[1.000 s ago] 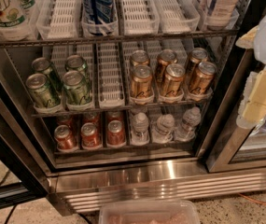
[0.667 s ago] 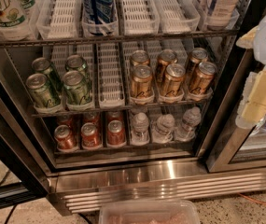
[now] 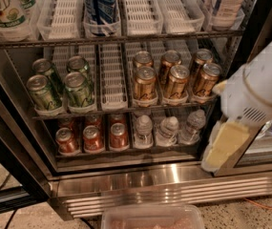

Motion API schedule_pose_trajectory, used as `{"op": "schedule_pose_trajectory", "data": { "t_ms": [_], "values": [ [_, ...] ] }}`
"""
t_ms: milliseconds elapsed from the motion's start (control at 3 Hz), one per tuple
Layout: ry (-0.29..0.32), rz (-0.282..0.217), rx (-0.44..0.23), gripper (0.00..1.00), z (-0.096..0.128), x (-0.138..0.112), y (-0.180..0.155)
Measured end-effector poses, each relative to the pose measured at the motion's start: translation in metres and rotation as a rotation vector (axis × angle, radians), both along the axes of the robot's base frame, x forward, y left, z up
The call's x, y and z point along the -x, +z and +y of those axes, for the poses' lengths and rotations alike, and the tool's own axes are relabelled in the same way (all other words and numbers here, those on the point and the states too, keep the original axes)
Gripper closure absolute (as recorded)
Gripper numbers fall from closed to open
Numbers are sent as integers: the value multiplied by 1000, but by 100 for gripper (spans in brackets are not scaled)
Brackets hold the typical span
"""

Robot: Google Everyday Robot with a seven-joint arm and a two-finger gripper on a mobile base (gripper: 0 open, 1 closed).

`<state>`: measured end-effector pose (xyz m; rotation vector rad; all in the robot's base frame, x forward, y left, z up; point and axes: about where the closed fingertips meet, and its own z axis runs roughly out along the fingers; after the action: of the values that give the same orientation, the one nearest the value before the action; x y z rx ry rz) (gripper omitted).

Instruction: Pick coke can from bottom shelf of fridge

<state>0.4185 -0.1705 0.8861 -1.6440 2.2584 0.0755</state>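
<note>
Several red coke cans stand at the left of the fridge's bottom shelf (image 3: 126,152), three in front: left (image 3: 67,141), middle (image 3: 93,138), right (image 3: 119,135). More red cans show dimly behind them. My gripper (image 3: 224,147), with yellowish fingers under a white arm housing (image 3: 259,87), hangs at the right edge of the fridge opening. It is level with the bottom shelf, right of the water bottles and well apart from the coke cans. It holds nothing that I can see.
Three small water bottles (image 3: 168,130) stand right of the coke cans. Green cans (image 3: 78,87) and gold-brown cans (image 3: 176,82) fill the rack above. The ribbed steel base (image 3: 150,187) lies below, with a translucent tub (image 3: 152,217) on the floor. The dark door frame (image 3: 11,151) is at the left.
The arm and gripper have swung left and down, from the far right edge to in front of the fridge's right frame. The cans have not moved.
</note>
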Motion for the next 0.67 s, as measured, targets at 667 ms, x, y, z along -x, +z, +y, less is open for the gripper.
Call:
{"op": "schedule_pose_trajectory", "data": {
  "t_ms": [667],
  "values": [
    [48,150,-103,0,52,50,-126]
  ]
}}
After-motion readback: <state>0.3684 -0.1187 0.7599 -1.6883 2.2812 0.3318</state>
